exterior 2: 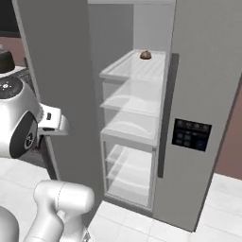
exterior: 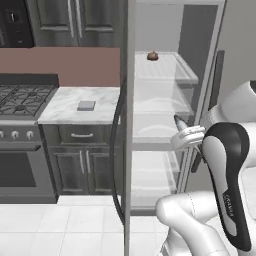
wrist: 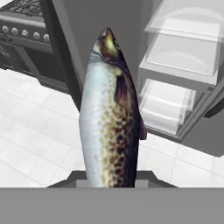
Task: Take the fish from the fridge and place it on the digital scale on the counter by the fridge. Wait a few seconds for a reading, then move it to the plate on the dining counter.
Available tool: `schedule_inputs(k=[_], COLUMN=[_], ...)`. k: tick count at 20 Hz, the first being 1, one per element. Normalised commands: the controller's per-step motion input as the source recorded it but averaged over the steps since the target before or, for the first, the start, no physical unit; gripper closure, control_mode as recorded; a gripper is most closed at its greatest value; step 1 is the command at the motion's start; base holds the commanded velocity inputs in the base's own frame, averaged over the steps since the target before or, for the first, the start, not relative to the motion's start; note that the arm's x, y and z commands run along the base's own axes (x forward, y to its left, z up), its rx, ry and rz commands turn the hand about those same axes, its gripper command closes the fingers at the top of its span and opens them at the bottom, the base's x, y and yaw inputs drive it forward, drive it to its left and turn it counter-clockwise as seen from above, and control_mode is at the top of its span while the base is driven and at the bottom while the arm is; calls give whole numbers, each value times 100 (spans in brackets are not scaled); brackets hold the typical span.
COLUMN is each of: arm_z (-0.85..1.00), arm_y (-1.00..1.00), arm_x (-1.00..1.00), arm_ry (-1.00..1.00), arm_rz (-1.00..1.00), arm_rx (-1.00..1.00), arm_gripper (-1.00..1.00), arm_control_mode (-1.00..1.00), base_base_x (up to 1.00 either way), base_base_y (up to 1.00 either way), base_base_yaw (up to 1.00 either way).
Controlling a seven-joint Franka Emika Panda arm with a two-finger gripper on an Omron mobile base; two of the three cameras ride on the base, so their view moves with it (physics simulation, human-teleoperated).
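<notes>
My gripper (exterior: 182, 127) is shut on the fish (wrist: 109, 118), a slender fish with a pale belly and a dark speckled back. In the hand view the fish stands up from between the fingers, head away from the hand. Its dark tip (exterior: 178, 119) shows in front of the open fridge (exterior: 165, 95), level with the middle shelves and outside them. The digital scale (exterior: 86, 105), a small grey slab, lies on the short marble counter (exterior: 60, 111) left of the fridge. The plate and the dining counter are out of view.
The fridge door (exterior: 128, 130) stands open, edge-on between the gripper and the counter. A rounded brown lump (exterior: 153, 56) sits on the top glass shelf (exterior 2: 134, 68). A stove (exterior: 22, 97) adjoins the counter on the left. White tiled floor lies below.
</notes>
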Motion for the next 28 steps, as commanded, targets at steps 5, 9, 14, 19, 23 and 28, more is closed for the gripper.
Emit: schedule_inputs(k=[5, 9, 14, 19, 23, 28], arm_z=[0, 0, 0, 0, 0, 0], arm_y=[0, 0, 0, 0, 0, 0], arm_x=[0, 0, 0, 0, 0, 0], arm_ry=[0, 0, 0, 0, 0, 0], arm_rz=[0, 0, 0, 0, 0, 0], arm_rx=[0, 0, 0, 0, 0, 0], arm_gripper=[100, 100, 100, 100, 100, 100], arm_control_mode=[100, 100, 100, 100, 100, 100], base_base_x=[-64, -14, 5, 8, 78, 94], base_base_y=[-2, 1, 1, 0, 0, 4], base_base_yaw=[80, 90, 100, 97, 71, 33])
